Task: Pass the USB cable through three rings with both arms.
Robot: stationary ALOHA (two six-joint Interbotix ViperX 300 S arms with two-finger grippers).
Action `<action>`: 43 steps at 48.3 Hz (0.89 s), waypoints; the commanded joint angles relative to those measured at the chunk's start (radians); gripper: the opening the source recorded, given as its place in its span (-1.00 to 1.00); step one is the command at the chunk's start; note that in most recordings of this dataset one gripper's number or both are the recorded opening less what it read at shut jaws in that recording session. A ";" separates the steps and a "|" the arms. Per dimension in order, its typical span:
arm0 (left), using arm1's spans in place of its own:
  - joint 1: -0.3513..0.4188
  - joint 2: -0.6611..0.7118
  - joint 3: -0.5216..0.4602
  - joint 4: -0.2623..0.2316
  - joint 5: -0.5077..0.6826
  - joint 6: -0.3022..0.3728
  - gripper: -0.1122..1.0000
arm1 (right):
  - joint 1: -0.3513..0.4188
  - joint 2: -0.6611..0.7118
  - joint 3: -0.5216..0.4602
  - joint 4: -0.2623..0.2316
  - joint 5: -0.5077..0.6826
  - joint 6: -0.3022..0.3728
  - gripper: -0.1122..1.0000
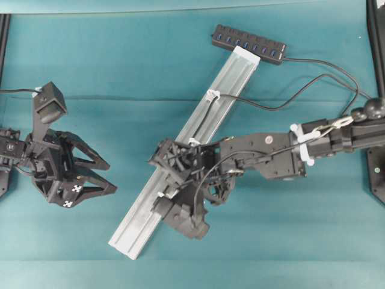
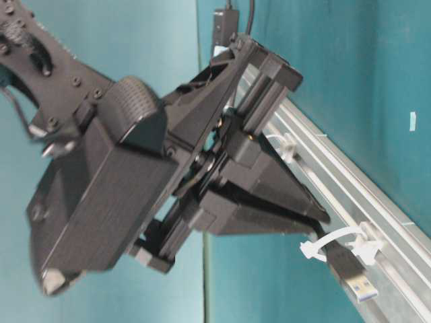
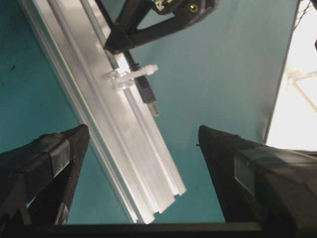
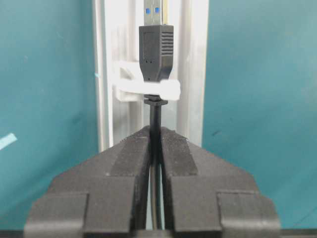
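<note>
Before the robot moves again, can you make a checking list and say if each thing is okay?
1. Right claw shut tight on the USB cable: ok.
2. Plug poking out past the last ring: ok, the plug body sits in the white loop and its metal tip is beyond it.
3. Left claw open wide to catch the plug: ok.
4. Left claw near the plug: not ok, it is apart, off to the side of the rail.
5. Cable through the far ring: ok.
6. Cable through the middle ring: cannot tell, the right arm hides it.

A silver rail [image 1: 198,147] lies diagonally on the teal tabletop [image 1: 301,241] — black multi-port hub [image 1: 248,44] at its far end.
</note>
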 commanded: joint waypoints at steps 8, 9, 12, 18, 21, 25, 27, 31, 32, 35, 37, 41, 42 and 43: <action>-0.020 0.029 -0.034 0.005 -0.008 -0.035 0.93 | 0.011 0.006 -0.018 0.023 0.003 0.002 -0.69; -0.028 0.029 -0.035 0.005 -0.011 -0.044 0.93 | 0.011 0.005 -0.018 0.028 0.002 0.003 -0.69; -0.052 0.041 -0.035 0.005 -0.018 -0.075 0.93 | 0.011 0.006 -0.018 0.044 -0.003 0.015 -0.69; -0.092 0.075 -0.029 0.002 -0.044 -0.097 0.92 | 0.012 0.009 -0.029 0.066 0.000 0.055 -0.69; -0.097 0.097 -0.035 0.002 -0.080 -0.097 0.92 | 0.015 0.011 -0.034 0.066 0.003 0.060 -0.69; -0.097 0.132 -0.048 0.002 -0.153 -0.097 0.92 | 0.020 0.012 -0.035 0.066 0.012 0.061 -0.69; -0.097 0.153 -0.052 0.002 -0.190 -0.097 0.92 | 0.021 0.014 -0.037 0.066 0.014 0.063 -0.69; -0.098 0.212 -0.061 0.005 -0.239 -0.097 0.92 | 0.021 0.014 -0.037 0.066 0.014 0.066 -0.69; -0.098 0.227 -0.064 0.005 -0.250 -0.097 0.92 | 0.021 0.014 -0.037 0.066 0.014 0.067 -0.69; -0.098 0.284 -0.075 0.005 -0.278 -0.097 0.92 | 0.021 0.014 -0.037 0.066 0.014 0.067 -0.69; -0.097 0.314 -0.084 0.005 -0.290 -0.097 0.92 | 0.021 0.014 -0.037 0.066 0.014 0.067 -0.69; -0.098 0.364 -0.101 0.002 -0.311 -0.097 0.92 | 0.021 0.011 -0.037 0.067 0.020 0.069 -0.69; -0.098 0.374 -0.103 0.005 -0.318 -0.097 0.92 | 0.021 0.011 -0.038 0.066 0.023 0.069 -0.69; -0.097 0.383 -0.107 0.005 -0.322 -0.097 0.92 | 0.021 0.011 -0.040 0.066 0.025 0.069 -0.69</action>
